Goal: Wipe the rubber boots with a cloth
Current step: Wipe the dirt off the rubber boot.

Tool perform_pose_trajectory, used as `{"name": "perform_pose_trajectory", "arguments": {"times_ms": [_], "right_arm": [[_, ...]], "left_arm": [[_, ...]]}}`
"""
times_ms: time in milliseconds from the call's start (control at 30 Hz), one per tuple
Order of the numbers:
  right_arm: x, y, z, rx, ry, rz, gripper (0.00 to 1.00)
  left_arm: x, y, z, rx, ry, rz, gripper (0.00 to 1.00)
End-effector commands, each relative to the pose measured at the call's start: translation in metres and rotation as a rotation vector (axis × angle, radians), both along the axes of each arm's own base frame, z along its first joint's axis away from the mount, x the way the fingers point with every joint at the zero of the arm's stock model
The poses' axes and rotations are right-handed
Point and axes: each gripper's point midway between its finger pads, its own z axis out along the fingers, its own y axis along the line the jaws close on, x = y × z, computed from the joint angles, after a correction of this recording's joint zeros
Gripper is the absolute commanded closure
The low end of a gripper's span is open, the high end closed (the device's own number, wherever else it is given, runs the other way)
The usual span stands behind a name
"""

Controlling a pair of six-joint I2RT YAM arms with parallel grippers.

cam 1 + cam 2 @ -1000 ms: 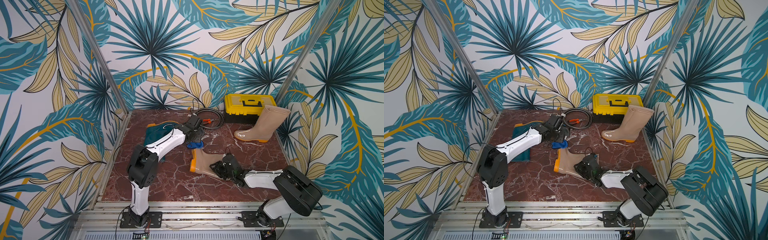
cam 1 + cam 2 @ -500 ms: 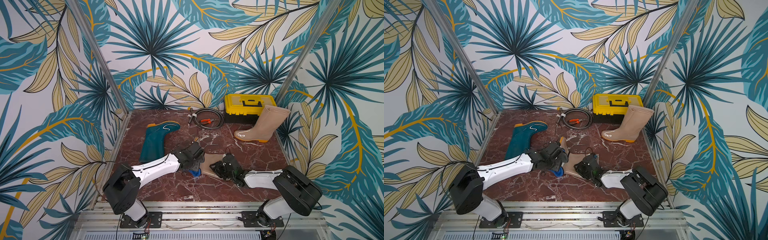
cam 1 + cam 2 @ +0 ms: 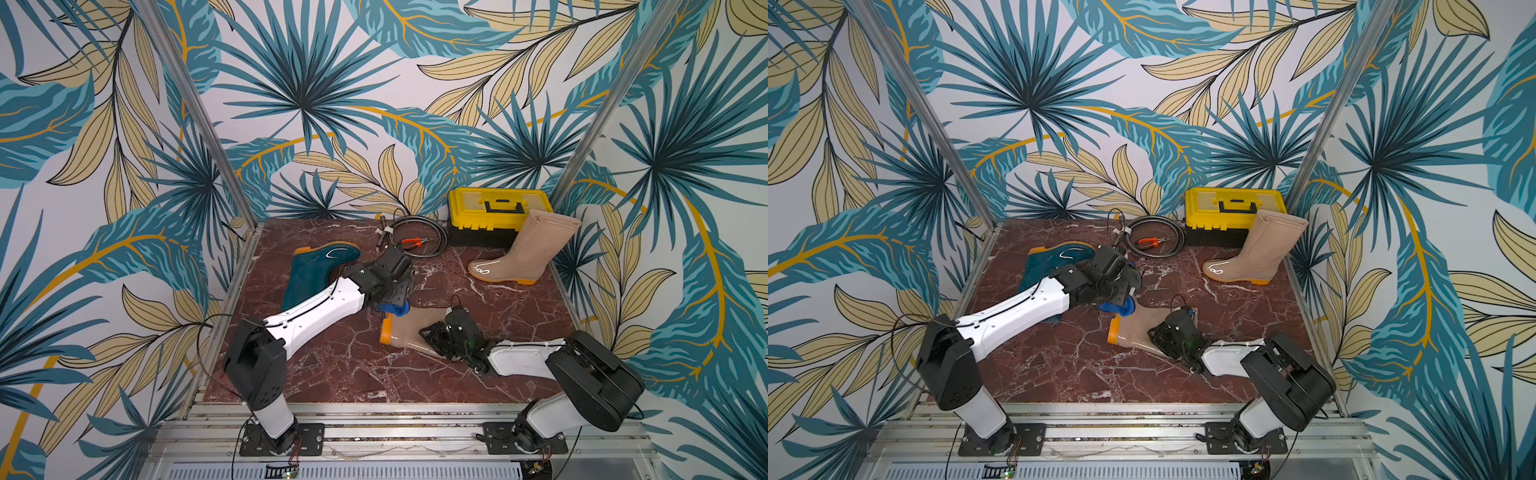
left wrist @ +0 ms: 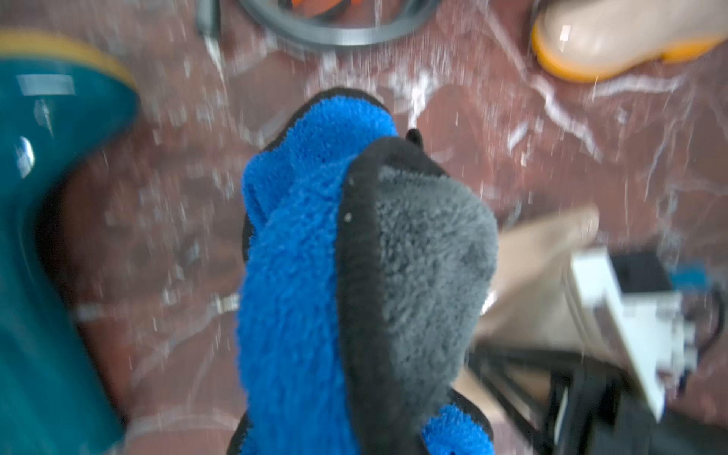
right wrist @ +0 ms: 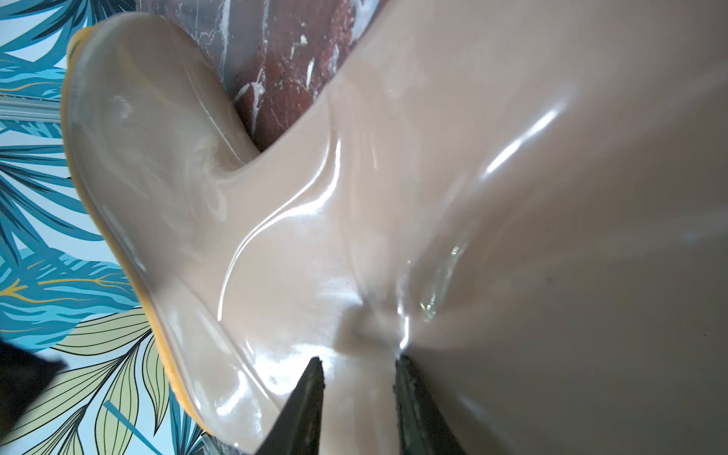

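Left gripper (image 3: pixel 391 300): jaws drawn together on the cloth (image 4: pixel 307 275). The cloth hangs bunched beneath them, and its pile hides the fingers in the wrist view.
Cloth: blue terry with a grey reverse and a black hem. It looks light, limp and compressible, and is probably best held by a gathered bunch so that a loose pad trails for wiping.
Right gripper (image 5: pixel 358 366): clamped on a pinched fold of boot shaft.
Lying beige boot (image 3: pixel 405 332): on its side, held at the shaft by the right gripper, its foot just below the left gripper's cloth. Contact cannot be told.
Handling: the rubber is glossy and probably slippery. The thin wall dimples at the pinch, so the shaft is the place to grip, not the sole.
Teal boot (image 3: pixel 311 270): lying beside the left gripper, partly under its arm.
Upright beige boot (image 3: pixel 528 249): standing well apart from both grippers.
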Motion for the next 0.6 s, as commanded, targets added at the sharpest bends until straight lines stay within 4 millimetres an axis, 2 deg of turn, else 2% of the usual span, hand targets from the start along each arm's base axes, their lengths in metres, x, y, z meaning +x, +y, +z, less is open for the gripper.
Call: {"name": "perform_pose_trajectory", "arguments": {"times_ms": [0, 100, 167, 300, 567], "right_arm": [[-0.065, -0.045, -0.076, -0.220, 0.309, -0.001, 0.67], [-0.065, -0.046, -0.075, -0.224, 0.306, -0.002, 0.67], [-0.065, -0.047, -0.075, -0.226, 0.307, -0.003, 0.67], [-0.064, -0.047, -0.076, -0.228, 0.307, -0.003, 0.67], [-0.063, -0.047, -0.079, -0.222, 0.306, -0.013, 0.67]], "left_arm": [[0.027, -0.007, -0.024, 0.023, 0.040, -0.060, 1.00], [0.032, -0.011, -0.048, 0.013, 0.101, -0.057, 1.00], [0.020, -0.009, -0.062, -0.005, 0.160, -0.036, 1.00], [-0.027, 0.003, -0.084, 0.031, 0.237, -0.013, 1.00], [-0.140, 0.024, -0.095, 0.062, 0.281, 0.024, 1.00]]}}
